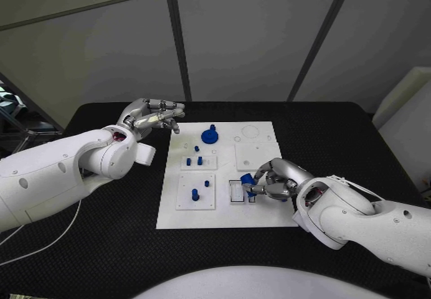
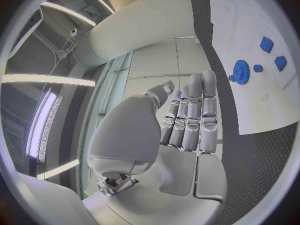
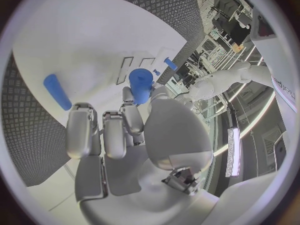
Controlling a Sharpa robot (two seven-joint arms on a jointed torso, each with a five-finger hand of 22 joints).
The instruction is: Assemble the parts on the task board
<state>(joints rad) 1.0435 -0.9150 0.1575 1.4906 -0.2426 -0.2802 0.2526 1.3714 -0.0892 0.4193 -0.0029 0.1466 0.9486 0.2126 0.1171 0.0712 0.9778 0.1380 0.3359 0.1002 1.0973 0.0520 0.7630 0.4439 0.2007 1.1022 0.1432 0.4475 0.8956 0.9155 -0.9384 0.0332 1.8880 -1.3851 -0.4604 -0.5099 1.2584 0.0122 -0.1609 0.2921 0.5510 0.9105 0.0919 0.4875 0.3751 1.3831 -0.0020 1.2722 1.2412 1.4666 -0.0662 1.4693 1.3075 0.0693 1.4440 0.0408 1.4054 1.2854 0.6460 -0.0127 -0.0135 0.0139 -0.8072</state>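
Note:
The white task board [image 1: 225, 215] lies mid-table. My right hand [image 1: 276, 179] hovers over its near right part and pinches a blue cylindrical part [image 1: 248, 180] at the fingertips; the right wrist view shows this part [image 3: 141, 85] above the board's rectangular slots. Another blue piece [image 3: 57, 91] lies flat on the board beside the hand. A blue gear [image 1: 209, 135] stands at the board's far side, also seen as the gear [image 2: 240, 72] from the left wrist. My left hand [image 1: 152, 115] is raised off the board's far left corner, fingers extended and holding nothing.
Small blue pegs [image 1: 194, 161] stand in a narrow oblong plate at the board's left middle, and two more pegs [image 1: 195, 195] in the plate nearer me. A narrow slot frame [image 1: 236, 190] sits just left of my right hand. Black table [image 1: 108, 237] surrounds the board.

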